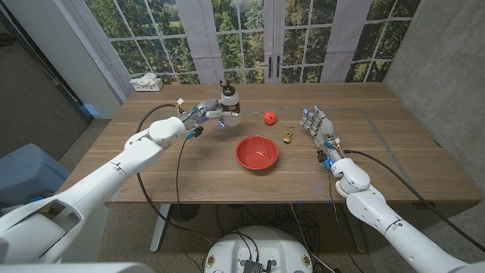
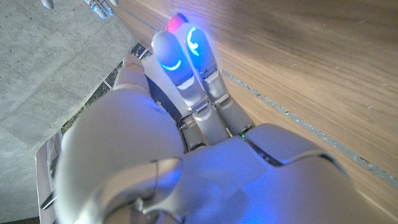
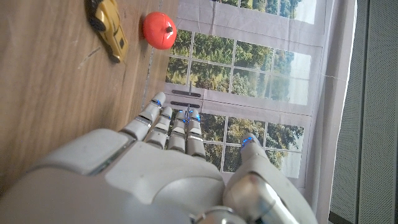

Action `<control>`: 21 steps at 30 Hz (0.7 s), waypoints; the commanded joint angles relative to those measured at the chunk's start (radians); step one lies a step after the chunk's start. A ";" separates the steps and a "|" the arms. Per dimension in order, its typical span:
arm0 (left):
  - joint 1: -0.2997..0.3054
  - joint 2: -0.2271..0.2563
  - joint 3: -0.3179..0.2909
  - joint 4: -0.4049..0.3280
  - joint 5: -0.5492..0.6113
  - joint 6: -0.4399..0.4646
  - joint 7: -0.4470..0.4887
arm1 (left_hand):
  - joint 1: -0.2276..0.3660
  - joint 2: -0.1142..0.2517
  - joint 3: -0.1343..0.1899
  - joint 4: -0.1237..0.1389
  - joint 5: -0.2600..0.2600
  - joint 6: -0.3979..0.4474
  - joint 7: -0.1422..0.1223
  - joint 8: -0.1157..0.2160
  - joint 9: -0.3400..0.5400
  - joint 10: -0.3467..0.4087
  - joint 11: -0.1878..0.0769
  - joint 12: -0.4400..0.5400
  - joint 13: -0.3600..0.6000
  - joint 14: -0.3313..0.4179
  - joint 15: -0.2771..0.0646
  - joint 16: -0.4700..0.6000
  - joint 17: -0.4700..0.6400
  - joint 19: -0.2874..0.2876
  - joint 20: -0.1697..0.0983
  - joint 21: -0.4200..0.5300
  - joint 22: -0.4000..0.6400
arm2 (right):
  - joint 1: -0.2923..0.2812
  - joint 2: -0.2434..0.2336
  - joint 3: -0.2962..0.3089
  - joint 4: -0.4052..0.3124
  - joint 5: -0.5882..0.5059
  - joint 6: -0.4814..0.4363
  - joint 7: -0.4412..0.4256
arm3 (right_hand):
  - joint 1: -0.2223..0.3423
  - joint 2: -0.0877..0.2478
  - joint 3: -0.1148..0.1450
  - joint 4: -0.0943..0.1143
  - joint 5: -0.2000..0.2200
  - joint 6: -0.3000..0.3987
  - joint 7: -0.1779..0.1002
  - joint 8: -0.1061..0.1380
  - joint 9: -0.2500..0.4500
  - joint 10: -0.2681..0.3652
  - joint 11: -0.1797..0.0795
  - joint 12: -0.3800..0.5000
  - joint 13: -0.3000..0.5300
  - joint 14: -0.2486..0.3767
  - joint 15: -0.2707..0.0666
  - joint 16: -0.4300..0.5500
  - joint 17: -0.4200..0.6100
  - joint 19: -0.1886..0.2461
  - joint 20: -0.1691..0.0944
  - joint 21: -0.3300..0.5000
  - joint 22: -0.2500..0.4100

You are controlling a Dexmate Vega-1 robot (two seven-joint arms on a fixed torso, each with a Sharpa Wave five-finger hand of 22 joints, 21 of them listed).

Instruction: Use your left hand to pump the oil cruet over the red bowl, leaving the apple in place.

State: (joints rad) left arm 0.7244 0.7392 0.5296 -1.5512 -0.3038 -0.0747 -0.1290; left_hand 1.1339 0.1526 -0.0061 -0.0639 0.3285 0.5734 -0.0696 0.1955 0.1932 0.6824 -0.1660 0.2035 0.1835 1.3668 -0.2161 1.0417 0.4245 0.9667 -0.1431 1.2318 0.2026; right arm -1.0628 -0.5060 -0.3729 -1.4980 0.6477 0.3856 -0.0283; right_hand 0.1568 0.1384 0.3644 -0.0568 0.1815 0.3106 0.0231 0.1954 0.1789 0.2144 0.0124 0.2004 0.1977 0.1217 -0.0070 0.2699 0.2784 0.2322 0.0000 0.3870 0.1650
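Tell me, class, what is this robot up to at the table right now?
The robot's left hand is wrapped around the oil cruet, which is not yet over the red bowl nearer the table's front edge. The apple sits untouched beside the cruet. The right hand waits with fingers apart, next to a small yellow toy car.

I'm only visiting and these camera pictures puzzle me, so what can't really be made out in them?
- Head view: exactly where each finger of the left hand grips the clear oil cruet with the black pump top; too small, and its fingers overlap the bottle.
- Left wrist view: the cruet, hidden behind the hand's own back and fingers.
- Head view: the details of the small gold toy car beside the red apple; too small to make out.
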 commanded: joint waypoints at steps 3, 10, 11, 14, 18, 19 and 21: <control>0.110 0.050 -0.048 -0.140 -0.007 0.050 0.095 | 0.000 0.006 0.008 -0.003 -0.008 0.004 0.001 0.000 0.003 0.010 -0.003 -0.003 0.005 0.010 -0.003 -0.006 0.005 -0.009 -0.064 0.006 0.003 | -0.027 -0.013 0.002 -0.020 0.009 0.017 0.023 | -0.004 -0.008 0.001 -0.002 -0.002 0.007 0.003 -0.004 0.002 0.005 0.005 0.002 0.001 0.003 0.002 -0.003 0.003 0.009 -0.002 -0.005 0.004; 0.160 0.056 -0.069 -0.187 -0.002 0.064 0.157 | -0.001 0.006 0.012 -0.004 -0.011 0.004 0.001 -0.001 0.003 0.011 -0.004 -0.003 0.005 0.010 -0.003 -0.007 0.005 -0.009 -0.064 0.006 0.001 | -0.047 -0.022 0.006 -0.041 0.005 0.024 0.017 | -0.004 -0.009 0.001 -0.003 -0.002 0.006 0.001 -0.005 0.002 0.006 0.007 0.002 0.001 0.004 0.005 -0.003 0.002 0.011 -0.002 -0.009 0.004; 0.167 0.056 -0.072 -0.192 -0.001 0.064 0.167 | 0.000 0.006 0.013 -0.004 -0.011 0.004 0.001 -0.001 0.003 0.012 -0.005 -0.003 0.005 0.011 -0.003 -0.007 0.006 -0.009 -0.065 0.005 0.001 | -0.049 -0.026 0.006 -0.044 0.002 0.024 0.018 | -0.004 -0.009 0.001 -0.003 -0.002 0.006 0.001 -0.005 0.002 0.006 0.007 0.002 0.001 0.003 0.004 -0.003 0.002 0.011 -0.002 -0.009 0.004; 0.184 0.054 -0.080 -0.208 0.001 0.071 0.193 | -0.001 0.008 0.017 -0.004 -0.013 0.006 0.000 -0.001 0.003 0.012 -0.003 -0.004 0.005 0.010 -0.003 -0.009 0.004 -0.009 -0.064 0.005 0.001 | -0.056 -0.029 0.008 -0.052 0.001 0.026 0.015 | -0.004 -0.009 0.001 -0.003 -0.002 0.006 0.001 -0.005 0.002 0.007 0.006 0.003 0.001 0.004 0.003 -0.003 0.002 0.012 -0.002 -0.010 0.004; 0.206 0.053 -0.089 -0.229 0.003 0.082 0.223 | -0.001 0.008 0.020 -0.004 -0.015 0.007 -0.001 -0.001 0.003 0.011 -0.005 -0.005 0.005 0.011 -0.003 -0.009 0.005 -0.009 -0.064 0.006 0.001 | -0.064 -0.032 0.010 -0.059 0.000 0.030 0.016 | -0.004 -0.009 0.001 -0.004 -0.003 0.006 0.001 -0.005 0.002 0.008 0.006 0.003 0.001 0.004 0.003 -0.003 0.002 0.013 -0.002 -0.012 0.004; 0.212 0.054 -0.091 -0.235 0.006 0.086 0.232 | -0.002 0.009 0.021 -0.004 -0.016 0.007 -0.002 -0.001 0.003 0.012 -0.004 -0.005 0.005 0.011 -0.003 -0.009 0.005 -0.009 -0.064 0.005 0.000 | -0.065 -0.033 0.010 -0.060 0.003 0.031 0.017 | -0.004 -0.009 0.001 -0.004 -0.003 0.006 0.002 -0.005 0.002 0.008 0.007 0.003 0.001 0.004 0.003 -0.003 0.002 0.013 -0.001 -0.012 0.004; 0.224 0.053 -0.096 -0.249 0.007 0.099 0.251 | -0.002 0.010 0.022 -0.004 -0.016 0.007 -0.002 -0.001 0.003 0.012 -0.004 -0.005 0.005 0.011 -0.003 -0.010 0.005 -0.009 -0.064 0.005 0.001 | -0.068 -0.033 0.011 -0.062 0.004 0.032 0.017 | -0.004 -0.009 0.001 -0.005 -0.002 0.007 0.001 -0.005 0.002 0.008 0.008 0.003 0.001 0.005 0.004 -0.003 0.001 0.013 -0.002 -0.013 0.004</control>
State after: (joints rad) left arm 0.8837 0.7883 0.4606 -1.7334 -0.3068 -0.0122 0.0322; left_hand 1.1291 0.1474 0.0091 -0.0646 0.3132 0.5733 -0.0697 0.1954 0.1931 0.6824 -0.1662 0.2002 0.1833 1.3667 -0.2161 1.0377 0.4243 0.9613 -0.1376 1.2317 0.1998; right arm -1.1090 -0.5292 -0.3674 -1.5396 0.6524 0.4082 -0.0113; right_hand 0.1435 0.1251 0.3645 -0.0566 0.1815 0.3105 0.0231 0.1953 0.1789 0.2199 0.0179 0.2004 0.1976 0.1217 -0.0070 0.2699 0.2786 0.2376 -0.0056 0.3755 0.1649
